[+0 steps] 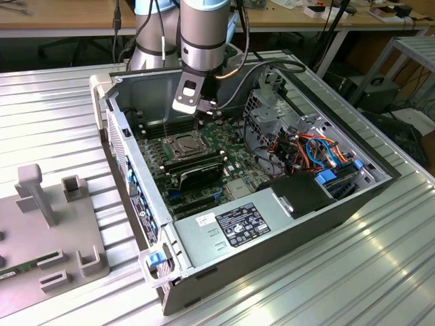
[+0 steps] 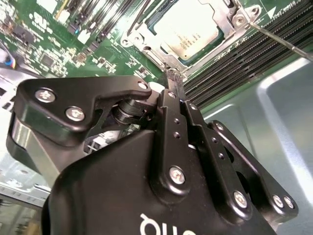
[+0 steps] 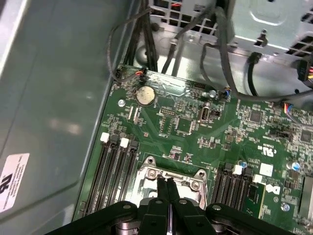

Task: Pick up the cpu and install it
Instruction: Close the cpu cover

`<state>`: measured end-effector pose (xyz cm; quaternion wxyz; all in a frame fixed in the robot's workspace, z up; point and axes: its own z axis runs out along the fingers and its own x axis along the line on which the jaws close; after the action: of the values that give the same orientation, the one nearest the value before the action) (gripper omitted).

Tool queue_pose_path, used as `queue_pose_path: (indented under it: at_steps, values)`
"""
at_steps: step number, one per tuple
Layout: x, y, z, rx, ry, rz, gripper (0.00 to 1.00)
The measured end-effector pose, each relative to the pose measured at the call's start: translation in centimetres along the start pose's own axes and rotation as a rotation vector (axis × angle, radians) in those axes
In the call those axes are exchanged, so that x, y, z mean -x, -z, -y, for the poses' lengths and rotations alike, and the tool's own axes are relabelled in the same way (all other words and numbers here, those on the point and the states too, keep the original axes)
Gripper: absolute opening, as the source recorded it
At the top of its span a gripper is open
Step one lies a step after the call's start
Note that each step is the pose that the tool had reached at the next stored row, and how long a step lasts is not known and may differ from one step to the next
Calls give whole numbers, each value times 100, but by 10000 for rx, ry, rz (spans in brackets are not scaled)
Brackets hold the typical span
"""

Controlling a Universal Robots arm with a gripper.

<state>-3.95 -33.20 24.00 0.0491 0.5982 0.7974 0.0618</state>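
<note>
Ribbed aluminium sheeting [image 1: 367, 278] forms your work surface, with a wooden desk [image 1: 68, 17] running across behind it. One open computer case [image 1: 272, 272] of grey sheet steel lies on its side there. One pale grey fixture [image 1: 47, 231] with upright posts and slots sits on the exterior view's left, apart from the case.

Inside the case you have a green motherboard [image 3: 186, 122], glossy and dense with small parts. It carries one round silver coin cell [image 3: 145, 95] and two banks of long black memory slots [image 3: 115, 169], one on each side of the socket. A boxy power supply [image 1: 238, 224] with a black label sits at the near end. A bundle of orange and blue cables [image 1: 316, 146] lies towards the exterior view's right.

The cpu [image 2: 188, 30], a flat square with a dull silver-grey top, lies in the socket, ringed by a bright metal frame [image 2: 142, 39]. One thin metal rod [image 2: 279, 40] slants away from the frame's corner.

Your gripper [image 2: 172, 78] sits at the frame's edge, its two black fingers [image 3: 160, 193] pressed together with nothing between them. You cannot tell whether the tip touches the frame.
</note>
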Motion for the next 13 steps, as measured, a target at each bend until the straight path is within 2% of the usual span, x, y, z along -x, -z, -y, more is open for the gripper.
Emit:
queue_pose_path:
  at_steps: [3, 5, 13]
  values:
    - [0, -1, 0, 2, 542, -87, 11]
    - [-1, -2, 1, 4, 1035, -164, 11]
    - [0, -2, 1, 5, 1056, -167, 11]
